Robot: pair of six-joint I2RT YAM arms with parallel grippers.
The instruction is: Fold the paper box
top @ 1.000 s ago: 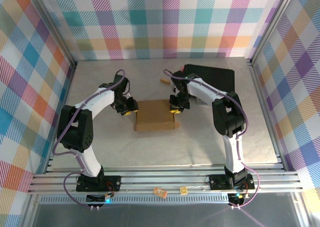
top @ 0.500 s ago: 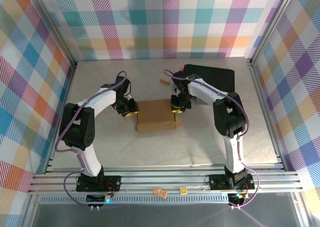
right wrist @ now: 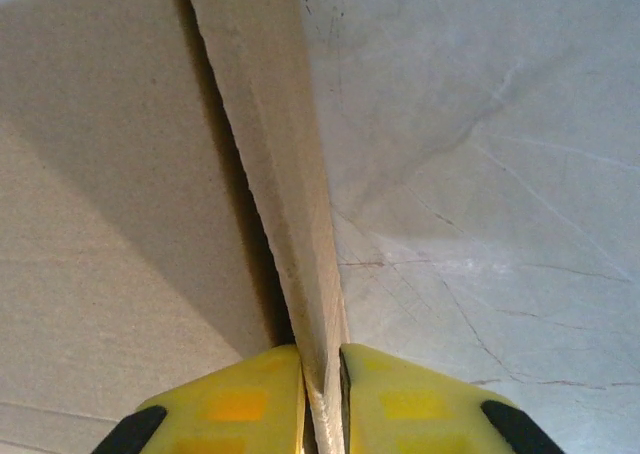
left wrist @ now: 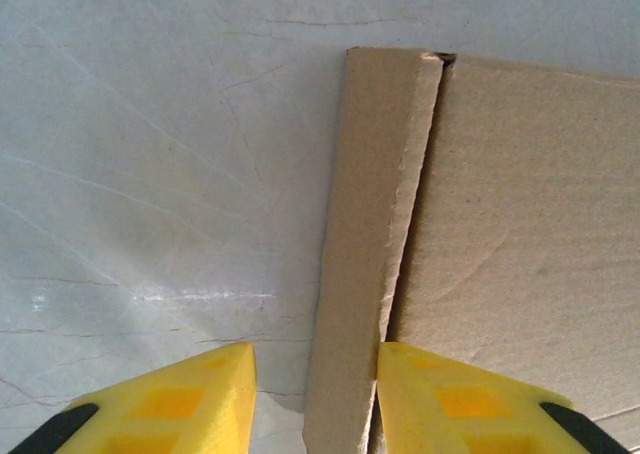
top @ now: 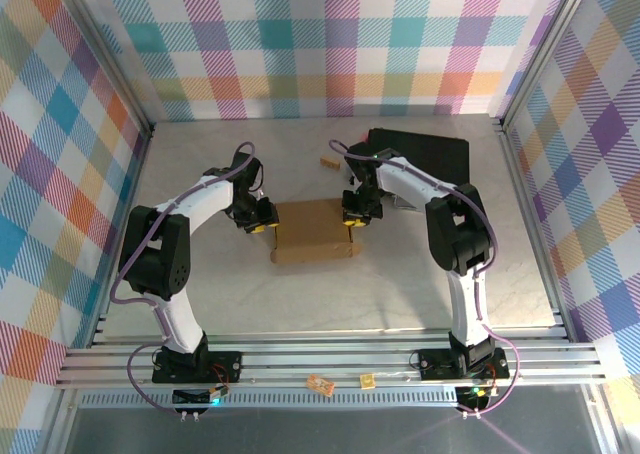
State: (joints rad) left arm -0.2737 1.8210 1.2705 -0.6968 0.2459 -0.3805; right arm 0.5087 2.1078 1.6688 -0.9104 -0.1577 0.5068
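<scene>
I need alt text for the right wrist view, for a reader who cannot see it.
The right gripper, its yellow jaws nearly closed, pinches the raised side flap of the brown paper box. Flat cardboard lies left of the flap, pale grey table to its right.

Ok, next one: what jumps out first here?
The brown box lies at the centre of the table. The right claw is shut on its right flap; the left claw straddles the left flap, open. A black case sits at the far right, plaid walls around.

Plaid walls [top: 330, 44], pale marbled tabletop [top: 300, 294]
</scene>
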